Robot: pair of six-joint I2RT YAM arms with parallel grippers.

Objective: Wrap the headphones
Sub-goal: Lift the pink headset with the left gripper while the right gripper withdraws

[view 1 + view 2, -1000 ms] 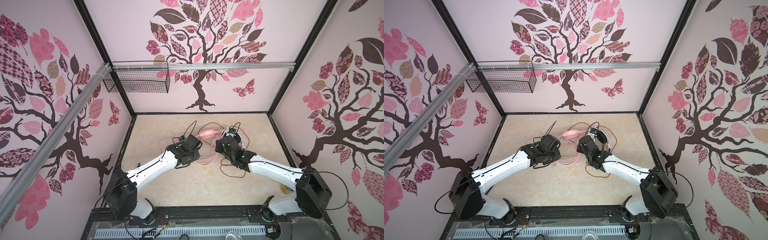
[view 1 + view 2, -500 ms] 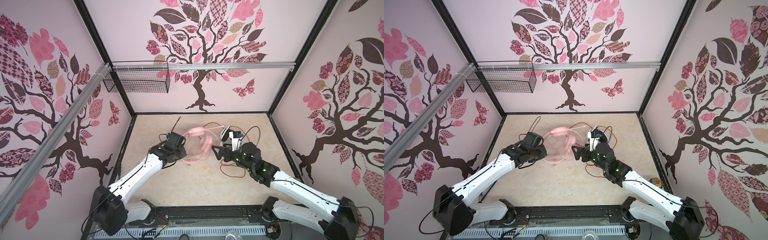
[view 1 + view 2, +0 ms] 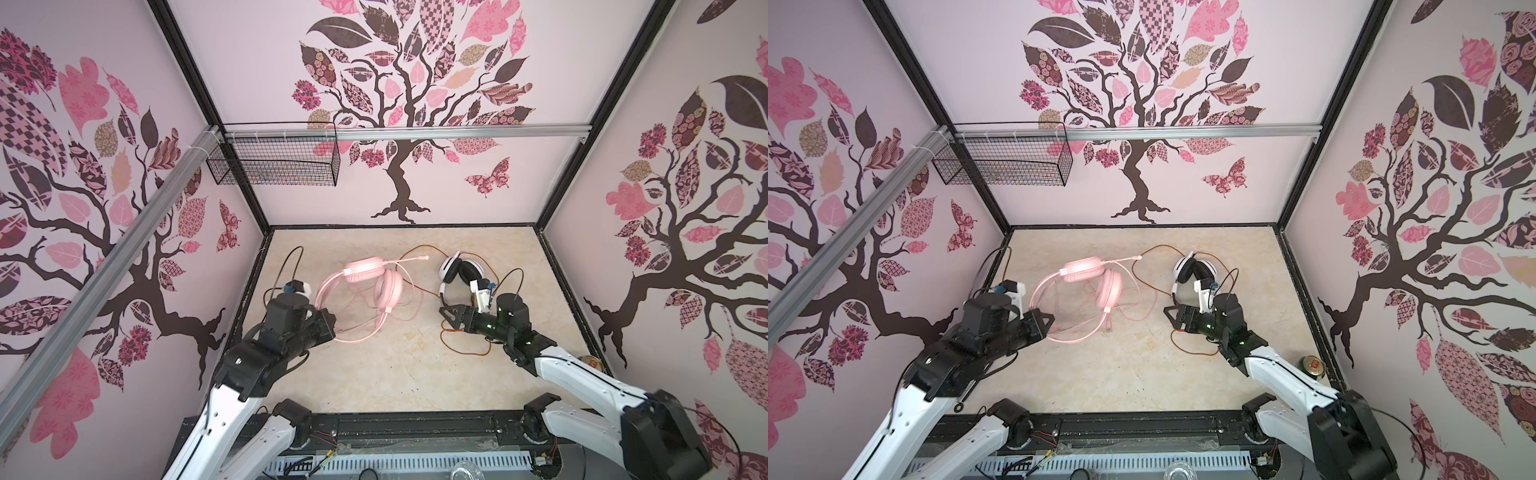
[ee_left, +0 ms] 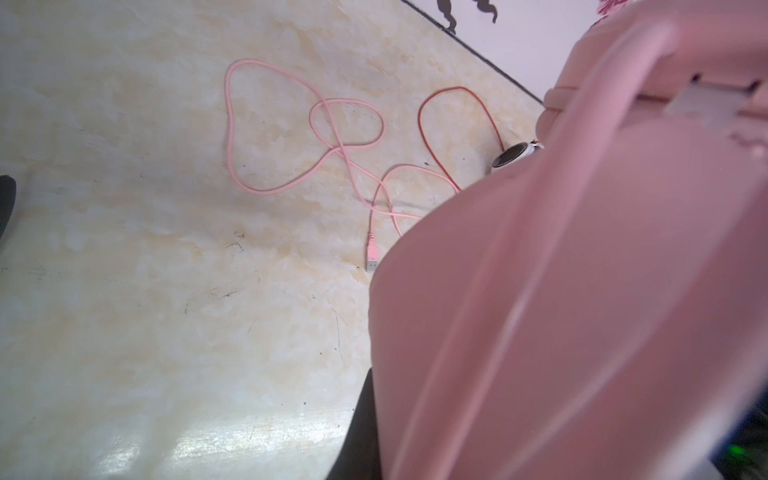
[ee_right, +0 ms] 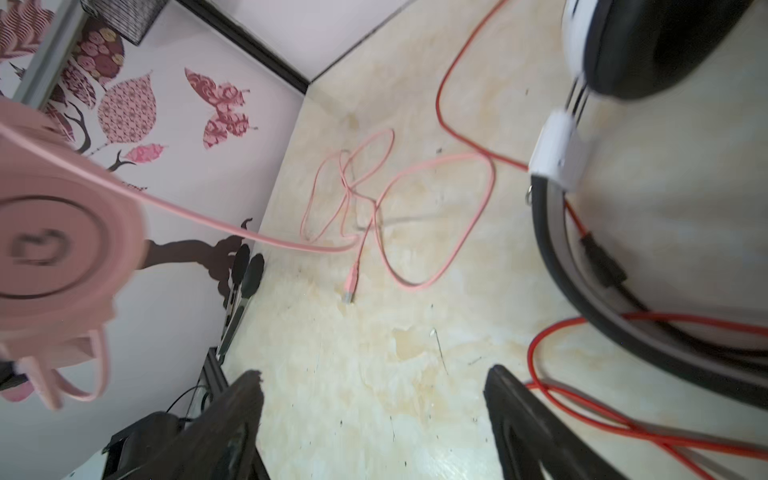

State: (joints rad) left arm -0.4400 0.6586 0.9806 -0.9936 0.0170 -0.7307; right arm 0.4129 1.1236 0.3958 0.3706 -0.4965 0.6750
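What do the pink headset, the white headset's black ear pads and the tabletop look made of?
The pink headset looks like matte moulded plastic, even colour, little glare; cups seem soft-padded. The black ear pads: probably leatherette, smooth with dull sheen. The tabletop: beige marble pattern, glossy with reflected light; stone or laminate, cannot tell.

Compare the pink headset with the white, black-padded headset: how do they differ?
The pink headset trails a matching pink cable; the white headset has black pads and an orange-red cable. The left gripper grips the pink headset's headband; the white headset lies ungripped. Both are over-ear, with cables sprawled loose.
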